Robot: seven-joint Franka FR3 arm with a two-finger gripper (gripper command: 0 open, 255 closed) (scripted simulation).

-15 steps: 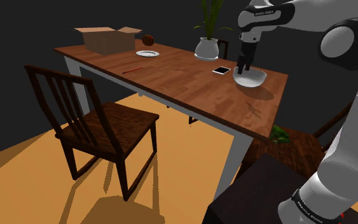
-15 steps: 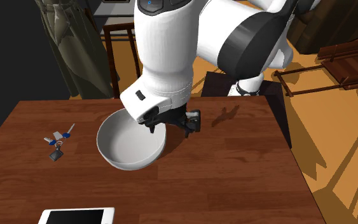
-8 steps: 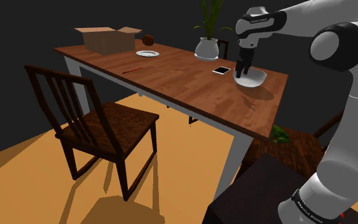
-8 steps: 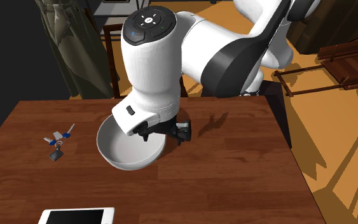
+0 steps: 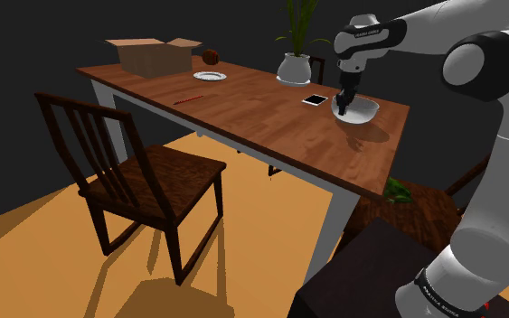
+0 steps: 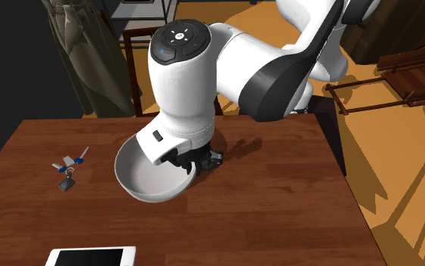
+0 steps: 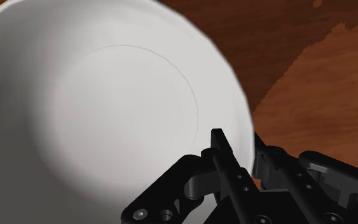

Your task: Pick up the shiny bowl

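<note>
Since bowl has no handle, gripper straddles rim: one finger inside, one outside, jaws apart, inner finger looks clear of wall. Bowl sits upright on table, near stand-side end. Likely next: clamp, lift.

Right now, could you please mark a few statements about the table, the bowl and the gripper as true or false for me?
1. The bowl is white and stands on the wooden table. True.
2. The tablet lies inside the bowl. False: it lies flat on the table, apart from the bowl.
3. A bunch of keys lies on the table, apart from the bowl. True.
4. The gripper hangs over the cardboard box. False: it is down at the bowl's rim, and the cardboard box sits at the table's other end.
</note>
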